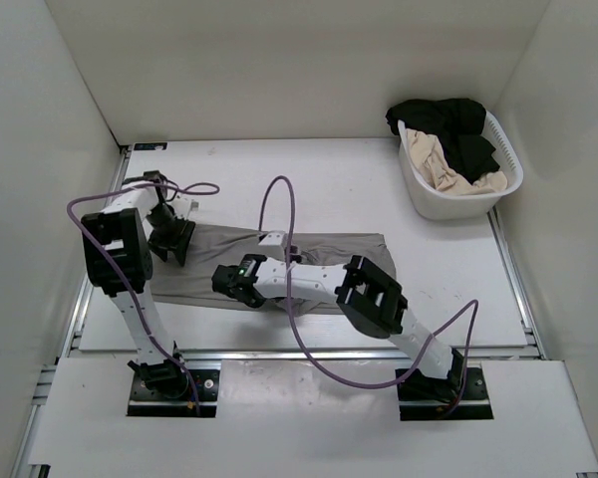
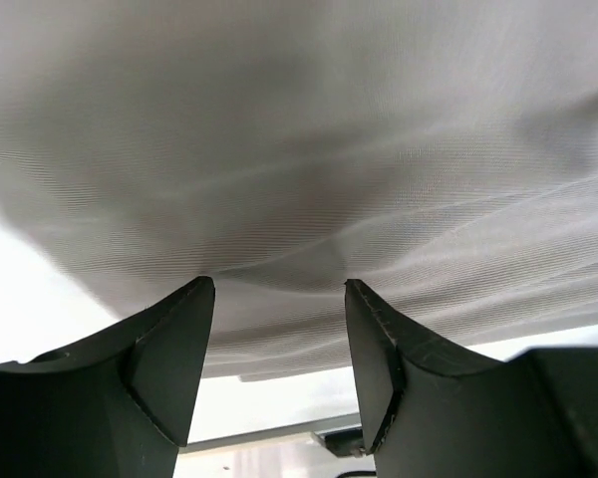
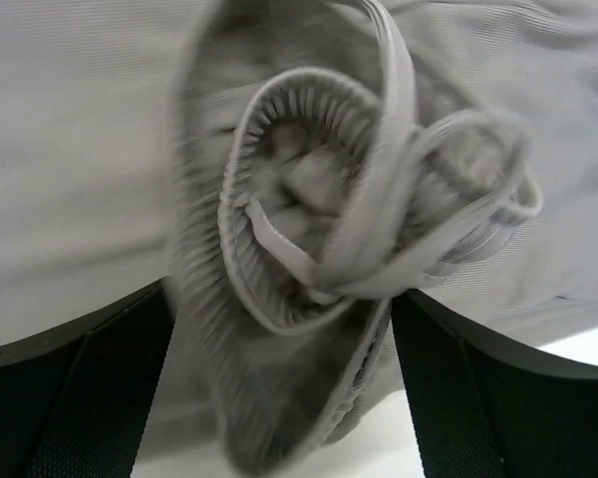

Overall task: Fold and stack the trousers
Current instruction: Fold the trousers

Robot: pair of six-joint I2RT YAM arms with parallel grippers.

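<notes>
Straddling the bunched, blurred waistband (image 3: pixel 229 249) of the grey trousers (image 1: pixel 344 249) with the right pincer (image 3: pixel 279 299), jaws standing wide and clamping nothing. Holding the left pincer (image 2: pixel 277 289) apart too, cloth lying just beyond its fingertips (image 2: pixel 189 319) and none between them. Seeing the trousers stretching flat across the counter's (image 1: pixel 309 179) middle, well apart from the white basket (image 1: pixel 429 202) in its far right corner.

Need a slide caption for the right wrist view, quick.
Grey trousers with the gathered drawstring waistband bunched between the wide-apart jaws of the right gripper, slightly blurred.
</notes>
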